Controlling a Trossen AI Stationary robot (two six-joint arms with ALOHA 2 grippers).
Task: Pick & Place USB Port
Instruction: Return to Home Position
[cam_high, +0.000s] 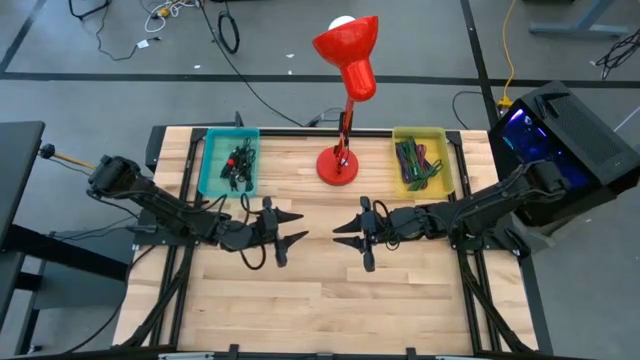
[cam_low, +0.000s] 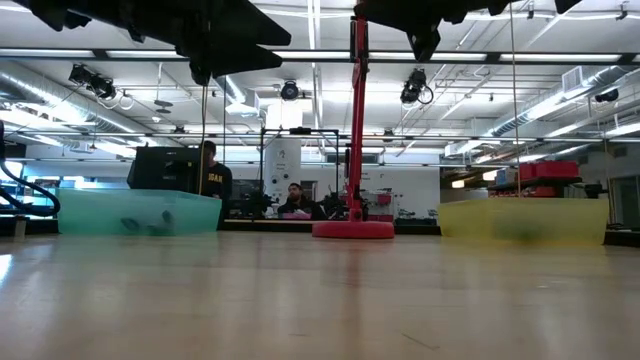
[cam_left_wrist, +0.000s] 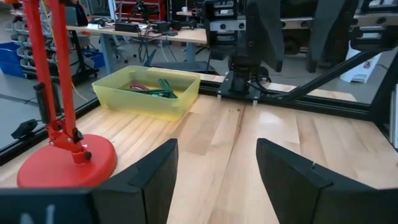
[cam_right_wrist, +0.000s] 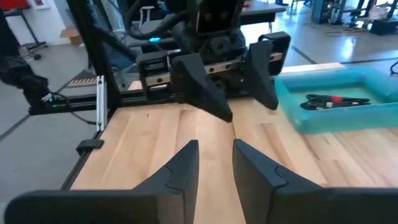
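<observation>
Step in hand, by my reading: homing both arms, since the sorting looked finished.

- Far left of the high view: the left arm reached over the tabletop toward centre.
- Upper left: the teal bin held the black cables.
- Left of centre: the left end effector hovered, fingers wide apart, nothing held.
- Upper centre: the red lamp stood between the bins.
- Just right of centre: the right end effector faced the left one, fingers parted narrowly, nothing held.
- Upper right: the yellow bin held the green and purple-red cables.

The right arm reached in from the right edge. The next move likely calls for folding each arm back toward its own side, clear of lamp and bins.
</observation>
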